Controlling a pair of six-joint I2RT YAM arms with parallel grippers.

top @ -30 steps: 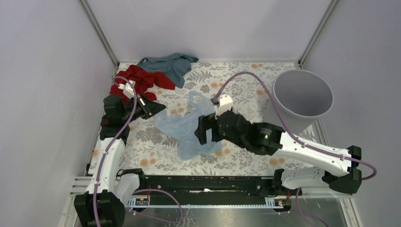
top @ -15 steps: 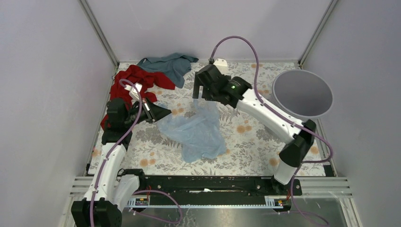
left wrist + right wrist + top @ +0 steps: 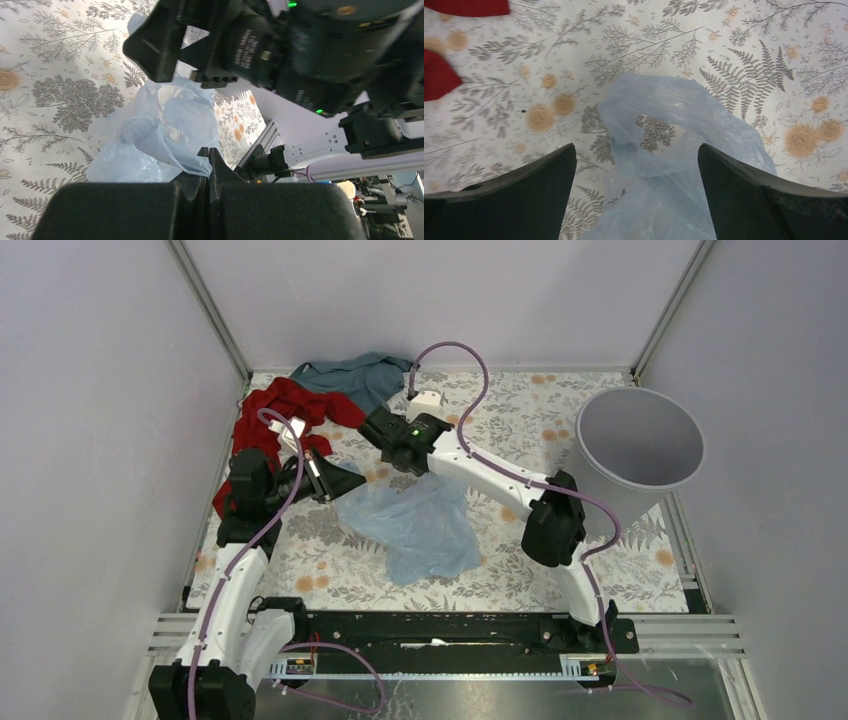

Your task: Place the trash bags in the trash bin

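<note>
From where I stand, the bag hangs crumpled from the left pincer, above the table, a little left of the middle. It is pale blue and thin enough that the flower print shows through. None of it is in the bin, which sits at the far right corner of the table, well apart from the bag, with its wide mouth open toward us.

The right arm reaches across from the near right to the far end of the bag. The right pincer hangs there with its two fingers spread wide. In the wrist view, a loop of film at the bag's far end sits between the fingers and touches neither one.

The left pincer points right, at the bag's left edge, with its fingers pressed together. A fold of the bag is caught between their tips.

At the far left corner a red cloth lies bunched, with a teal cloth just beyond it, touching it. Both are apart from the bag.
</note>
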